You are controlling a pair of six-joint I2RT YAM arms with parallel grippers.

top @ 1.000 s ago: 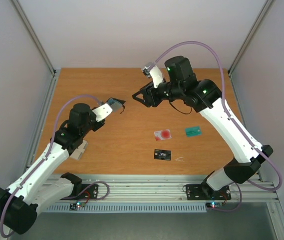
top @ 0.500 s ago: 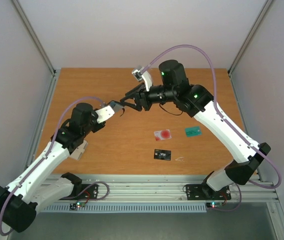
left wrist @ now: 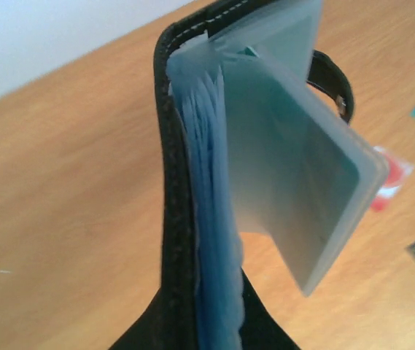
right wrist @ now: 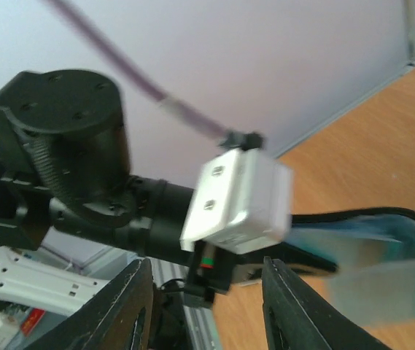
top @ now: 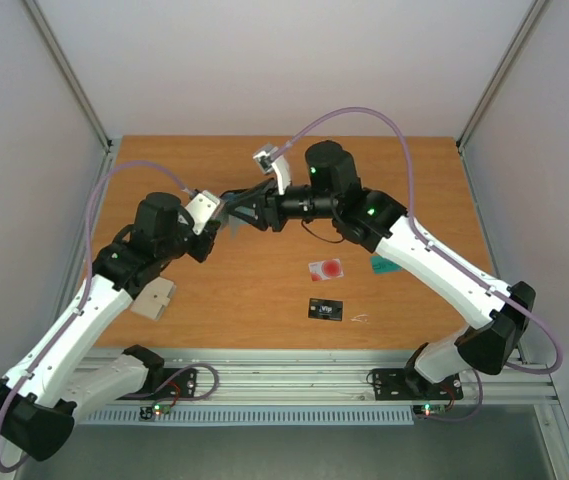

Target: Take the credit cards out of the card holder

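My left gripper [top: 214, 214] is shut on the black card holder [left wrist: 181, 182] and holds it above the table, its pale blue sleeves [left wrist: 214, 219] fanned out and one clear sleeve [left wrist: 295, 168] hanging open. My right gripper [top: 247, 208] is right at the holder [top: 230, 200], jaws open; in the right wrist view its fingers [right wrist: 123, 310] stand apart with nothing between them. The holder [right wrist: 382, 244] is blurred at the right of that view. On the table lie a whitish red-spotted card [top: 326, 268], a black card [top: 326, 310] and a teal card [top: 382, 264], the teal one partly under the right arm.
A beige block [top: 154, 298] lies on the wooden table [top: 164, 170] under the left forearm. The two arms meet over the table's middle left. Grey walls and metal posts close the table in on three sides.
The right arm has swung left until its gripper reached the holder, and its jaws have narrowed somewhat. The left arm has moved the holder a little. The cards on the table have not moved.
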